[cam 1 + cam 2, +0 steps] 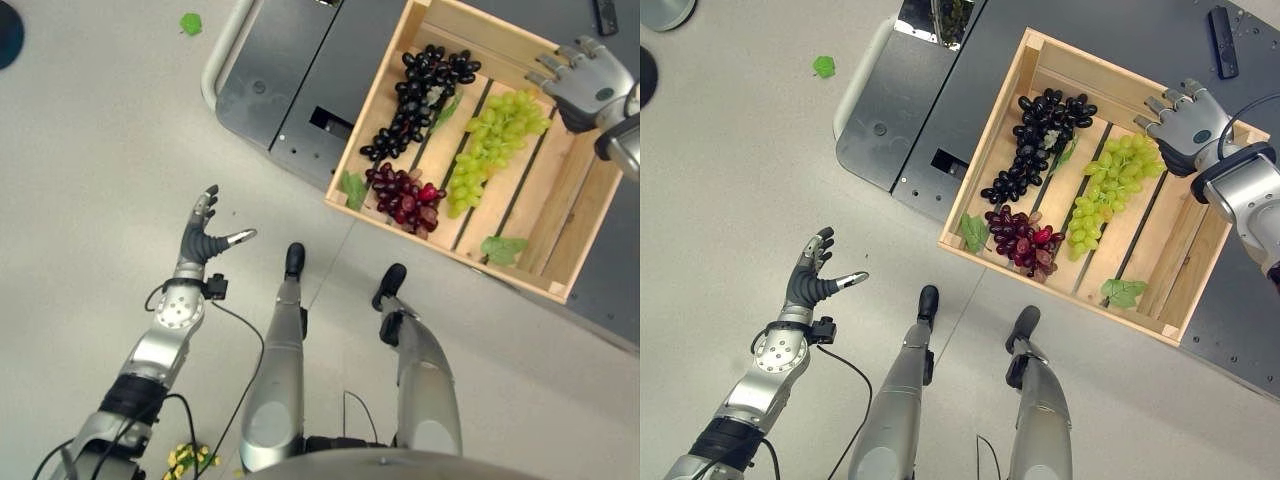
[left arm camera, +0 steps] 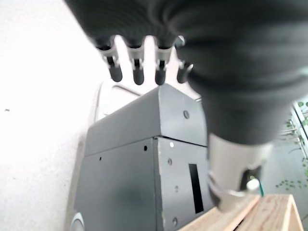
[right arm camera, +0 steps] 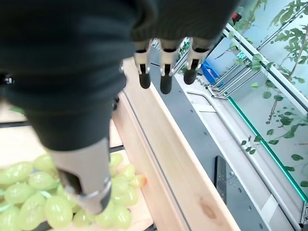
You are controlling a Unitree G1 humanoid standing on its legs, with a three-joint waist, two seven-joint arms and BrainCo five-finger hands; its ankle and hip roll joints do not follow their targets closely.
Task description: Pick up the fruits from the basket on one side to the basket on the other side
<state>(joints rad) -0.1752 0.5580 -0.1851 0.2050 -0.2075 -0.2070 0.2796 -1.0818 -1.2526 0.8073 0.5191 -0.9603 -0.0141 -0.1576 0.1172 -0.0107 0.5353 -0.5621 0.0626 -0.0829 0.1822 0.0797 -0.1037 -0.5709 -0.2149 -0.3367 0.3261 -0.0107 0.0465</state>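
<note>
Right robot hand (image 1: 1183, 123) above green grapes (image 1: 1108, 189)

Both arms are built of smooth silver-grey shells. The left arm (image 1: 165, 335) is ringed by a dark ribbed band low down, and a round silver plate dotted with small screws is set at its wrist. The left hand (image 1: 200, 240) is made of silver fingers capped with dark tips, with the thumb set apart. The right hand (image 1: 585, 85) is backed by a grey shell marked with a small green dot, and a black collar is fitted round the right arm (image 1: 1250, 200). From the wrist cameras, dark ribbed covers are seen over both hands.
</note>
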